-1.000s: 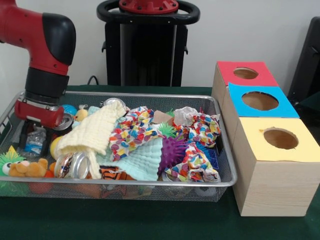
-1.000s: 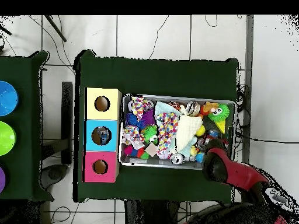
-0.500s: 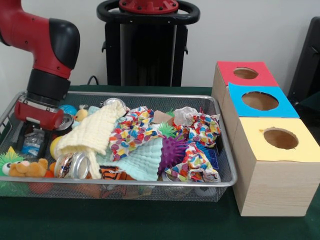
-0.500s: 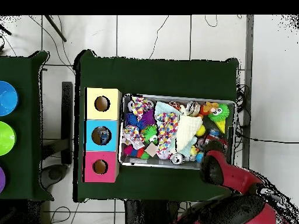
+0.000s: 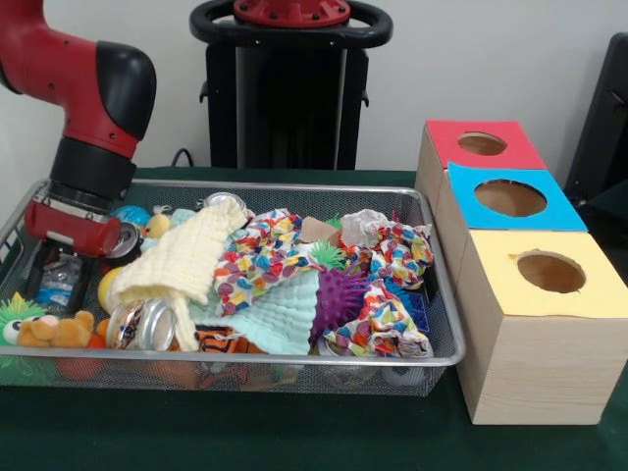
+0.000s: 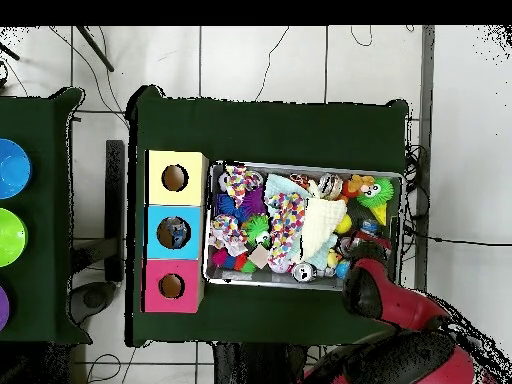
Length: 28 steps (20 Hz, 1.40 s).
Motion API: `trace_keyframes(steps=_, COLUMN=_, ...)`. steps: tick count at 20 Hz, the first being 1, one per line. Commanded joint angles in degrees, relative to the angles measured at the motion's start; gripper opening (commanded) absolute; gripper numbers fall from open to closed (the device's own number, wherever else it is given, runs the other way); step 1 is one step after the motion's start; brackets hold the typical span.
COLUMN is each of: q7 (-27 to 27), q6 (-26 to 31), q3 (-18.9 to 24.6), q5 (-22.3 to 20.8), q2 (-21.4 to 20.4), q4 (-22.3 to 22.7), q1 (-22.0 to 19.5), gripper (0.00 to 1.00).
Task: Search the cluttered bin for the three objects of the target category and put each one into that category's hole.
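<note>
In the mesh bin (image 5: 432,358), cloths, cans, toys, tool (image 5: 61,257) at a crushed bottle (image 5: 61,278), grip open.

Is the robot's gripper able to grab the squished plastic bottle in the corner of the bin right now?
Probably yes. The gripper hangs right over the crushed plastic bottle at the end of the bin, and nothing lies on top of it. The gripper is open.
</note>
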Motion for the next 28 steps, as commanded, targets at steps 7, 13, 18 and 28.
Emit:
trace_keyframes(steps=7, q7=8.53, q6=13.97, q3=5.13, q5=0.87, q2=8.72, q4=1.74, q1=-2.57, gripper=0.00)
trace_keyframes(steps=13, q7=8.26, q6=9.08, q3=2.10, q5=0.85, q2=5.48, q4=3.47, q1=1.31, gripper=0.00)
trace_keyframes(steps=18, q7=7.66, q6=-3.29, q3=2.11, q5=-4.95, q2=3.04, q4=2.92, q1=1.71, gripper=0.00)
trace_keyframes(steps=28, q7=8.01, q6=-3.81, q3=3.49, q5=-11.35, q2=-3.69, q4=1.99, q1=2.82, gripper=0.00)
